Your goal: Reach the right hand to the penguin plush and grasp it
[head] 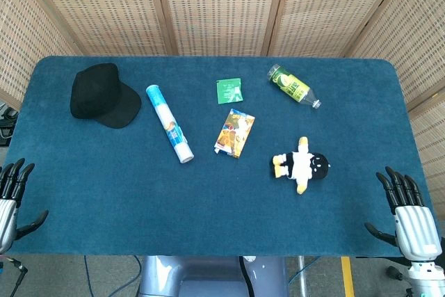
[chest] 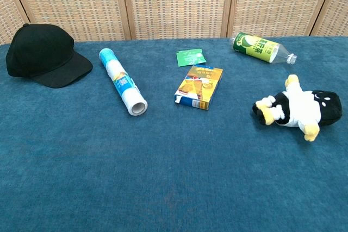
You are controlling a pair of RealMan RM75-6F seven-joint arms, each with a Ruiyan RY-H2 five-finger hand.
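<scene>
Your left hand (head: 12, 196) hangs at the tabletop's (head: 104, 193) near left edge, fingers spread, holding nothing. Bare cloth runs along the near edge. The penguin plush (head: 301, 165) lies right of centre, beyond your right hand (head: 408, 215), which is released at the near right corner.

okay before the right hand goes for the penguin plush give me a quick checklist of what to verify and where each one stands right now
1. Right hand holds nothing, fingers apart: ok.
2. Penguin plush in plain sight, lying on its back on the table: ok.
3. Bare cloth between the hand and the plush, nothing in the way: ok.
4. Neighbours stand apart from the plush: bottle behind it, snack box to its left: ok.
5. Left hand idle at the near left edge: ok.
6. Plush within the arm's reach: cannot tell.
</scene>
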